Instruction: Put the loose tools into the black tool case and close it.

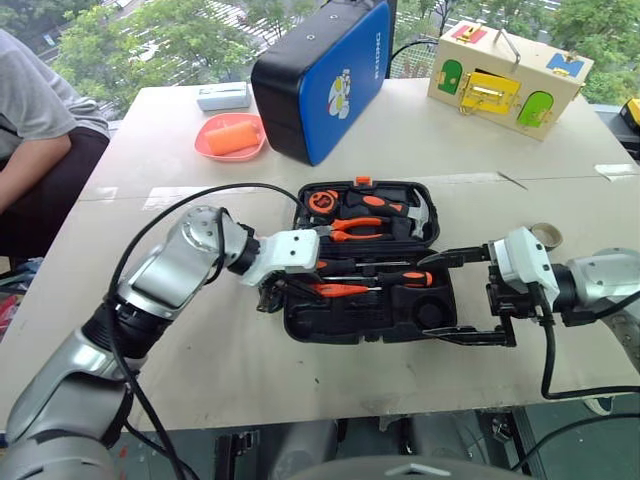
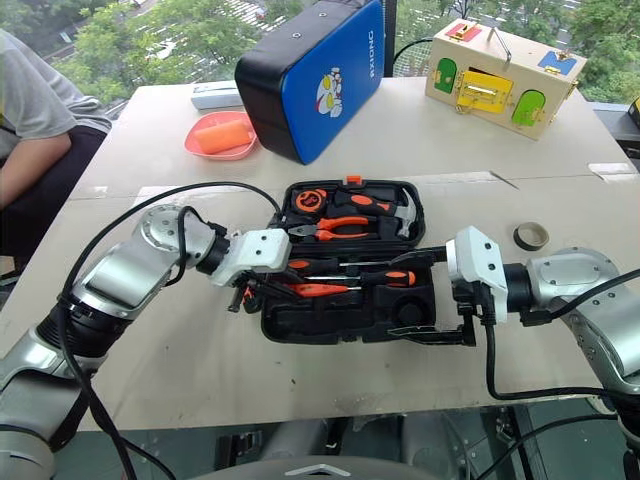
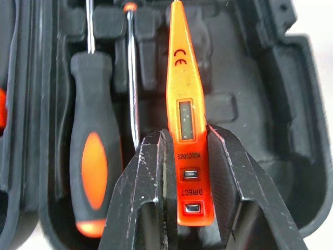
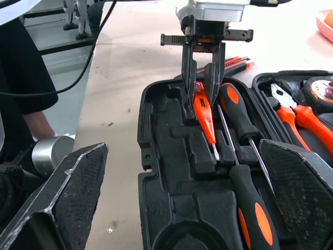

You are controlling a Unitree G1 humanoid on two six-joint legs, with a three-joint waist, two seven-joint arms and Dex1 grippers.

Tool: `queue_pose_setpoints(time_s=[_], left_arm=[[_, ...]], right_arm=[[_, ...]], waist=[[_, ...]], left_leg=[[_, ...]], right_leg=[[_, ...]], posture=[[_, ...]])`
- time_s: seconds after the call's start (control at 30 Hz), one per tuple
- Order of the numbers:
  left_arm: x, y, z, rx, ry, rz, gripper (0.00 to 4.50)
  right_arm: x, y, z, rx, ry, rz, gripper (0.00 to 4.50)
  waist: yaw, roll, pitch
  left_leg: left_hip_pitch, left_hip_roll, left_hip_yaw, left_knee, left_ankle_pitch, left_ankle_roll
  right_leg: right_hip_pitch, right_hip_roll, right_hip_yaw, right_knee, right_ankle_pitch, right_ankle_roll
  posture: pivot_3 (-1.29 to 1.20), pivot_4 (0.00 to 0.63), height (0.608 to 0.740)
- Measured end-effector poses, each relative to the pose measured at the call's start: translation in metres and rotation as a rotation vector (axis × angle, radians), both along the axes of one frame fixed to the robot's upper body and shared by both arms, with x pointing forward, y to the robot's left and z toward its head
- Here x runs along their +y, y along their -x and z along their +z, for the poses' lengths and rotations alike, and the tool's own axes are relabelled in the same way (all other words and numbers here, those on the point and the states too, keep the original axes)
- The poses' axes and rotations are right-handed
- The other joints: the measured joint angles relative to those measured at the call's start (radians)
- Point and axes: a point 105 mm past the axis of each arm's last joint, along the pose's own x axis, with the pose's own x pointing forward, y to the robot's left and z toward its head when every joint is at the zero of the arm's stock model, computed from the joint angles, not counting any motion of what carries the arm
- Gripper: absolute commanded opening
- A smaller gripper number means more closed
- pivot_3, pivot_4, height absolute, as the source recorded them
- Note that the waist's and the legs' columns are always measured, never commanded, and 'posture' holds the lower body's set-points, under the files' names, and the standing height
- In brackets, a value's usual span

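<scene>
We saw the left gripper [image 3: 182, 172] clamped on the slim orange tester screwdriver [image 3: 183, 104], its two black fingers [image 3: 148, 182] pressed against the flat sides of the translucent handle near the butt end, where small printed buttons showed. The tester's tip pointed away from the wrist, over the moulded slots of the flat black plastic tool case [image 1: 300, 320]. From the right wrist view the same gripper stood nearly upright over the near half of the case, with the tester slanting down into a slot beside a black-and-orange-handled screwdriver [image 4: 237, 112].

The right gripper [image 1: 470, 295] had its jaws spread wide and gripped nothing; one finger lay along the case's right edge near the hinge line and the other near its front right corner.

The case lay open in the middle of the pale wooden table [image 1: 200, 380]. In its near half we counted a second black-and-orange screwdriver [image 1: 405, 278] lying across the tray, and a round recess [image 1: 432, 315] at about four o'clock. The far half held orange-handled pliers [image 1: 350, 228], a hammer [image 1: 415, 212] and a round tape measure [image 1: 321, 201].

Just outside the case, at its nine o'clock edge, a black-orange utility knife [image 4: 237, 63] lay on the table. A small tape roll [image 2: 530, 236] sat on the table at about three o'clock from the case, well apart from it.

At twelve o'clock stood a large blue-and-black case [image 1: 325, 75], with a wooden latch box [image 1: 508, 78] at one o'clock and a pink dish [image 1: 231, 137] at eleven. A person's arm [image 1: 25, 165] rested at the table's nine o'clock side.
</scene>
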Motion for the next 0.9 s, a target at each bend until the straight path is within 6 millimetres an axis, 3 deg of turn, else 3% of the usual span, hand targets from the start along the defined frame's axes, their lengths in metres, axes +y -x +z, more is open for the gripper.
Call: queue_pose_setpoints(time_s=[0.4,0.47,0.63,0.8,0.87,0.9], left_arm=[[0.003,-0.003,-0.005,-0.007,-0.027,0.023,0.57],[0.001,-0.004,-0.006,-0.009,-0.013,0.027,1.58],[0.000,0.003,-0.011,0.050,0.040,0.034,3.63],[0.019,0.004,0.006,0.054,0.127,0.120,3.63],[0.018,0.001,0.022,0.062,0.279,0.175,3.63],[0.017,0.000,0.028,0.069,0.336,0.195,3.13]], right_arm=[[0.001,-0.004,0.004,0.004,-0.022,-0.026,4.50],[0.002,-0.004,0.005,-0.001,-0.024,-0.026,4.50],[0.002,-0.004,0.006,0.005,-0.029,-0.024,4.50],[0.001,-0.004,0.005,0.023,-0.032,-0.029,4.50],[0.001,-0.003,0.003,0.029,-0.034,-0.036,4.50],[0.001,-0.004,0.003,0.029,-0.034,-0.038,4.50]], waist=[[0.000,0.000,0.000],[0.001,0.000,0.000],[0.000,0.000,0.000],[-0.001,0.000,0.000],[0.002,0.000,0.000],[0.004,-0.001,0.000]], left_leg=[[0.000,0.000,0.000,0.000,0.000,0.000],[0.000,0.000,0.000,0.001,0.000,0.000],[0.000,0.000,0.000,0.000,0.000,0.000],[0.000,0.000,0.000,0.001,0.000,0.000],[0.000,0.000,-0.001,0.001,0.000,0.000],[0.000,0.000,-0.001,0.002,0.000,0.000]], right_leg=[[0.000,0.000,0.000,0.000,0.000,0.000],[0.000,0.000,0.000,0.000,0.000,0.000],[0.000,0.000,0.000,0.001,0.000,0.000],[0.000,0.000,0.000,0.002,0.000,0.000],[0.000,0.000,-0.001,0.002,0.000,0.000],[0.000,0.000,-0.001,0.002,0.000,0.000]], posture=[[0.00,0.150,0.735],[0.00,0.150,0.735],[0.00,0.150,0.735],[0.00,0.150,0.735],[0.00,0.150,0.735],[0.00,0.150,0.735]])
